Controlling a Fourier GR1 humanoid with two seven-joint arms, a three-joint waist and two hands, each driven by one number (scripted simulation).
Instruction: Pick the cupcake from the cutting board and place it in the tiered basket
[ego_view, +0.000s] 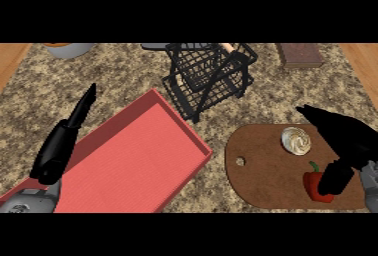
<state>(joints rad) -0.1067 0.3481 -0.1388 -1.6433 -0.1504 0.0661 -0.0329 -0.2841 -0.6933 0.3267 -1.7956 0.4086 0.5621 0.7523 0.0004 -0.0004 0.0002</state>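
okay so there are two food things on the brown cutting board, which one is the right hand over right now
The red pepper. The right hand has its fingers over it at the board's near right, while the cupcake sits uncovered, farther back beside the hand.

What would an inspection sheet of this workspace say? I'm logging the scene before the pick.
Surface: speckled stone counter, wooden edges at both sides.
Job's things: cupcake on the brown cutting board; black wire tiered basket behind it.
Clutter: red pepper on the board; red tray; brown block and grey bowl at the far edge.
Hands: left hand open over the tray's left rim; right hand above the board, holding nothing.
Cables: nothing seen.
Surroundings: nothing seen.
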